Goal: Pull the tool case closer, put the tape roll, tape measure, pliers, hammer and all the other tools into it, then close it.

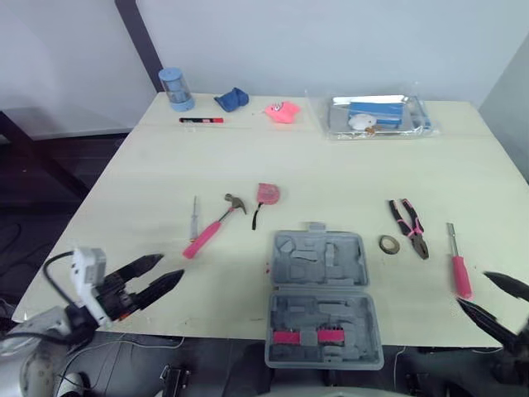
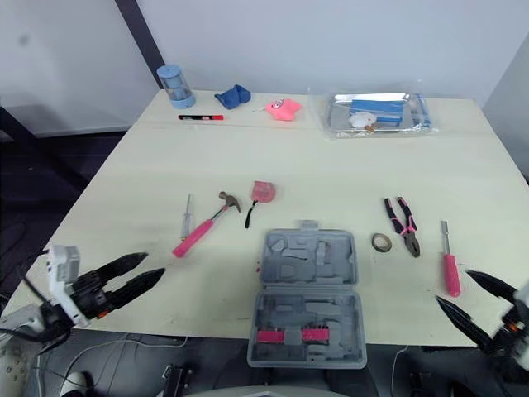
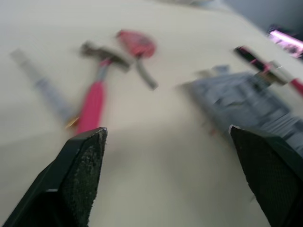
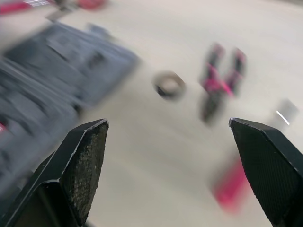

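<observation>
Lying open at the 6 o'clock edge of the surface (image 1: 331, 157), the grey tool case (image 1: 322, 298) looks like a stiff, light plastic shell (it would probably slide easily). A side wall, or the tab at its 12 o'clock end, seems the best hold. The hammer (image 1: 213, 227) sits at its 10 o'clock, the tape roll (image 1: 389, 244) and pliers (image 1: 409, 225) at 2 o'clock. Left and right jaws both stand apart, empty. No writing is legible.

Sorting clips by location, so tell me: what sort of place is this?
Probably an indoor lab or test room rather than a working shop: a plain pale table against a bare white wall, with a hammer, pliers and an open grey tool case laid out neatly apart.
</observation>
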Robot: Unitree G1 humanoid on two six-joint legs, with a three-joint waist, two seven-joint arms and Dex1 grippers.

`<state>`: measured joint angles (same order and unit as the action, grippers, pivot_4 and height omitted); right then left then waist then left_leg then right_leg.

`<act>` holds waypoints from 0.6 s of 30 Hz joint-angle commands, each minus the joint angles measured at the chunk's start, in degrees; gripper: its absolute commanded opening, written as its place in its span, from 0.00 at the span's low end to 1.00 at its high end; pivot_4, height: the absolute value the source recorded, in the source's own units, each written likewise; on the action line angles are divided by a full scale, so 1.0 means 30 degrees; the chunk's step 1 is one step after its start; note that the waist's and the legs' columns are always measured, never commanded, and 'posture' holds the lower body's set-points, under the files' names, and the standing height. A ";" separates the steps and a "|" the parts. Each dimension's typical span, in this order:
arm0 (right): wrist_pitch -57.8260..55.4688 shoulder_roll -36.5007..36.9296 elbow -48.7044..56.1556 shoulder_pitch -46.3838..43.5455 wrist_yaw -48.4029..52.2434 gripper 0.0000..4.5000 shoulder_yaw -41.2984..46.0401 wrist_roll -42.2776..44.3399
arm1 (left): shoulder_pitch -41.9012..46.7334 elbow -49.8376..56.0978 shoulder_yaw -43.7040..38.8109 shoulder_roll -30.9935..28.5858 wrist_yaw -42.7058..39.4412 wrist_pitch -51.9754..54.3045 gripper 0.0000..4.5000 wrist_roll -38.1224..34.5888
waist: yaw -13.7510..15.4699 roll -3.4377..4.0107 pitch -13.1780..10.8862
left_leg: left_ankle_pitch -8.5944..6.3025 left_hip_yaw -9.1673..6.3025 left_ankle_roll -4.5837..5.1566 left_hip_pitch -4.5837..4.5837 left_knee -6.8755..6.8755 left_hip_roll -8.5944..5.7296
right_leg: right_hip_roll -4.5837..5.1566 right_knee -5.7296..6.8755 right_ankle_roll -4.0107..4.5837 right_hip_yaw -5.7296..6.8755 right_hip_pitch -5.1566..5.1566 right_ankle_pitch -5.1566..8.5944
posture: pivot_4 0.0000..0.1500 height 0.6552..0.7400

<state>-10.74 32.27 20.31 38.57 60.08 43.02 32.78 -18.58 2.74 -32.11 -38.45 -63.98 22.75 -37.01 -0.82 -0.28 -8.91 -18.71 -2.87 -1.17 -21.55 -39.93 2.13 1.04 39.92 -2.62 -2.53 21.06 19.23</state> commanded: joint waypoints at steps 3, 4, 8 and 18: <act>0.1080 0.0150 -0.1201 0.0050 0.0255 0.96 0.1114 0.0363 | -0.0045 -0.1117 -0.0238 -0.0162 -0.0698 -0.1648 1.00 0.0400 | -0.0038 -0.0001 0.0000 | 0.0000 -0.0002 0.0000 0.0003 0.0010 0.0011 | 0.0004 0.0001 0.0000 -0.0002 -0.0001 0.0000 | 1.00 1.00; 0.1111 0.0216 -0.1318 -0.0025 0.0250 0.96 0.1053 0.0351 | 0.0001 -0.1188 -0.0185 -0.0163 -0.0723 -0.1724 1.00 0.0397 | -0.0045 0.0003 0.0000 | 0.0000 0.0002 0.0000 0.0009 0.0018 0.0014 | 0.0003 0.0004 0.0001 -0.0008 -0.0002 -0.0001 | 1.00 1.00; 0.1014 0.0536 -0.1435 -0.0424 0.0222 0.96 0.0685 0.0315 | 0.0526 -0.1464 0.0102 -0.0201 -0.0811 -0.1875 1.00 0.0362 | -0.0029 0.0006 -0.0002 | 0.0000 0.0005 -0.0001 0.0015 0.0038 0.0019 | 0.0008 0.0000 0.0000 -0.0016 -0.0002 -0.0001 | 1.00 1.00; -0.4714 0.6093 0.2275 -0.4791 -0.1511 0.96 -0.2546 0.0749 | 0.3505 0.1485 0.2692 -0.0767 -0.1808 -0.0293 1.00 -0.0874 | -0.0057 0.0026 -0.0008 | 0.0005 0.0011 -0.0005 0.0017 0.0041 0.0012 | 0.0007 0.0008 -0.0028 -0.0026 -0.0003 -0.0021 | 1.00 1.00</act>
<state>-21.37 48.75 24.75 25.60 56.83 36.49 33.92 -8.69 4.66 -24.21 -39.84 -68.82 21.42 -38.34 -0.99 -0.20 -8.94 -18.69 -2.86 -1.19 -21.50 -39.81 2.17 1.05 39.96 -2.71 -2.58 21.04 19.17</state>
